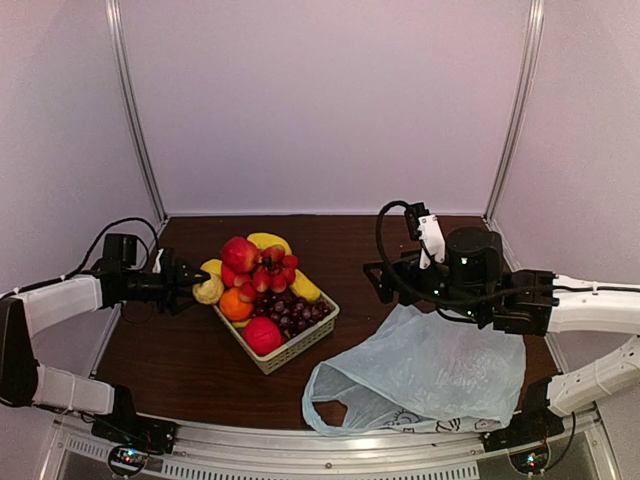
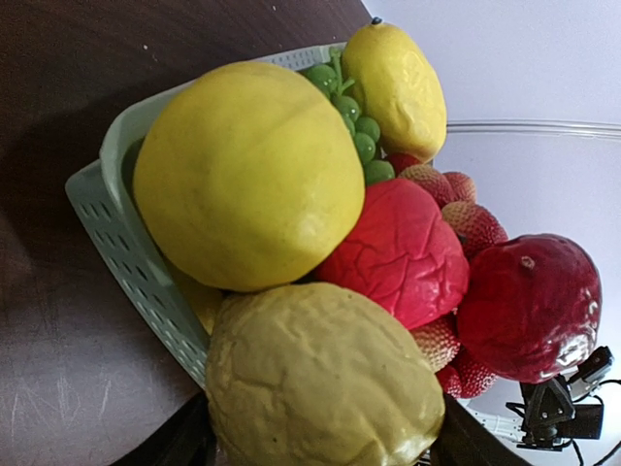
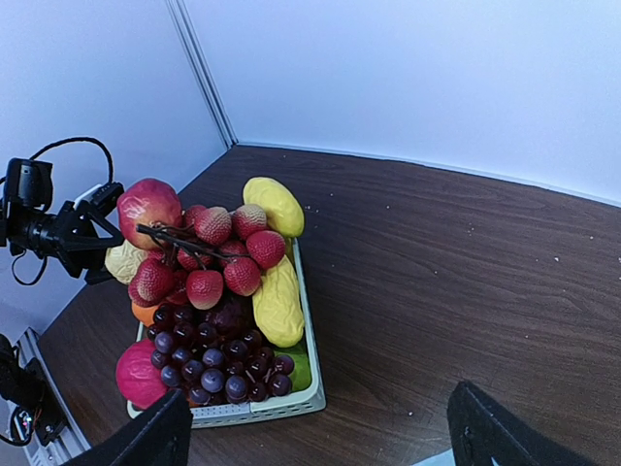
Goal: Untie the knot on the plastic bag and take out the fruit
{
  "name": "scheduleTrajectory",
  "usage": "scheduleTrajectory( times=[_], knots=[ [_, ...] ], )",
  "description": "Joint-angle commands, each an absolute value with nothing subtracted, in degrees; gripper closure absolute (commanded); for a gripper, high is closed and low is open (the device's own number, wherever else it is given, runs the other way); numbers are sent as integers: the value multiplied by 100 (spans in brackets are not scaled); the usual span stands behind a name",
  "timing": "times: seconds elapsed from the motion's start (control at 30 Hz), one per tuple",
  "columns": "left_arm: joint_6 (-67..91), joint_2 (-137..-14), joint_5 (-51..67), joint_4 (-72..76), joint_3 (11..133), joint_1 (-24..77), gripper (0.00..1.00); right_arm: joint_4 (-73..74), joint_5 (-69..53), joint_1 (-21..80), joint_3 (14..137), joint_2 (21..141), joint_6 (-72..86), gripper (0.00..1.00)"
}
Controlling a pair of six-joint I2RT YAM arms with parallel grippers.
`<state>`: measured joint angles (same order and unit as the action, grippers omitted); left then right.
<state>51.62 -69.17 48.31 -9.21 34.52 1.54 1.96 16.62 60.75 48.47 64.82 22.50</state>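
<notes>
From above, we see the basket [image 1: 288, 356] standing mid-bench [image 1: 170, 370], heaped with fruit [image 1: 262, 275]. The bag [image 1: 430, 370] lies slack and flat on the bench just right of the basket, with one handle loop lying open at its near corner on the basket's side. The left gripper [image 1: 195, 285] is at the basket's left edge, on a round, tan-yellow fruit. The right gripper [image 1: 378, 282] hangs to the right of the basket, above the bag's far edge.

In the left wrist view, we find the round, tan-yellow fruit clasped between the left gripper's [image 2: 325, 449] fingers and lying against the basket's wall [image 2: 116, 252].

In the right wrist view, the right gripper [image 3: 320, 398] stands wide with only bare bench [image 3: 466, 272] between its fingers, and the basket [image 3: 281, 408] is ahead to its left.
</notes>
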Motion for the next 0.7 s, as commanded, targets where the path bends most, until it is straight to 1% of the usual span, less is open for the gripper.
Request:
scheduleTrajectory(
  times=[0.0,0.1,0.13,0.17,0.27,0.37,0.67],
  knots=[
    [5071,-7052,4859,-756,3402,114,31,191,1793,6108,4764,6405,2265,8],
    [5058,-7017,4873,-775,3401,114,30,192,1801,6113,4772,6403,2263,8],
    [5040,-6988,4871,-811,3416,114,28,192,1802,6114,4772,6403,2260,8],
    [5014,-6957,4843,-865,3437,114,25,188,1800,6117,4772,6401,2259,8],
    [4904,-6863,4729,-1126,3535,114,11,185,1798,6118,4772,6392,2251,8],
    [4881,-6781,4638,-1239,3534,114,4,191,1808,6122,4773,6374,2235,7],
    [4886,-6628,4557,-1318,3452,114,3,215,1824,6136,4722,6294,2224,7]
  ],
)
